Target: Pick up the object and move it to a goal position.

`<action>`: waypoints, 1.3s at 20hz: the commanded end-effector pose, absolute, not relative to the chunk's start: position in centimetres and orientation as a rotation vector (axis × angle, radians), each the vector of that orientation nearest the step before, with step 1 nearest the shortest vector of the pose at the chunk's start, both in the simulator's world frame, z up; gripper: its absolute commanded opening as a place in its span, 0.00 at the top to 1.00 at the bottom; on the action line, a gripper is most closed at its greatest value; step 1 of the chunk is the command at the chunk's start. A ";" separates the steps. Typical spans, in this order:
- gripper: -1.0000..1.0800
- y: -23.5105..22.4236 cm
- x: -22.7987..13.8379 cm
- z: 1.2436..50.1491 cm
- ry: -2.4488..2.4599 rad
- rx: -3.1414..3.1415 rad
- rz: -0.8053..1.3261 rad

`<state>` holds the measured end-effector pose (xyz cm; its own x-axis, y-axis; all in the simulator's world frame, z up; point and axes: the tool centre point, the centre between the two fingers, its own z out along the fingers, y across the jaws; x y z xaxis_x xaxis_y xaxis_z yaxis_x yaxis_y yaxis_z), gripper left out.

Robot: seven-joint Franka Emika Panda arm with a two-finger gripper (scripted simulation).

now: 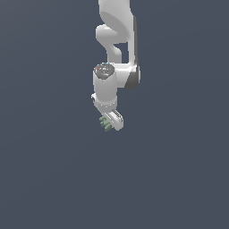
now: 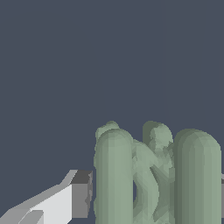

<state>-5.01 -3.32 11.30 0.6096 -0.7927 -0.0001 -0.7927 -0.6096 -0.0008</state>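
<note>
A plain, flat slate-blue background [image 1: 53,179] fills the exterior view on every side, evenly coloured, with no edge, horizon or markings. The wrist view shows the same unbroken dark blue-grey backdrop, with no texture, seam or shadow.

Open slate-grey ground surrounds the gripper [image 1: 112,120] on every side in the exterior view; nothing stands in the lower, left or right parts of the frame. The only body nearby is the sage-green object [image 1: 105,123] between its fingers [image 2: 81,194].
</note>
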 end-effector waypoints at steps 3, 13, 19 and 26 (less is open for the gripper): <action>1.00 -3.8 -4.9 15.6 1.389 -2.817 -0.001; 1.00 -5.2 -4.6 26.6 1.392 -2.818 -0.002; 1.00 -5.9 -4.3 32.9 1.392 -2.818 -0.002; 1.00 -6.6 -3.9 40.1 1.391 -2.818 -0.001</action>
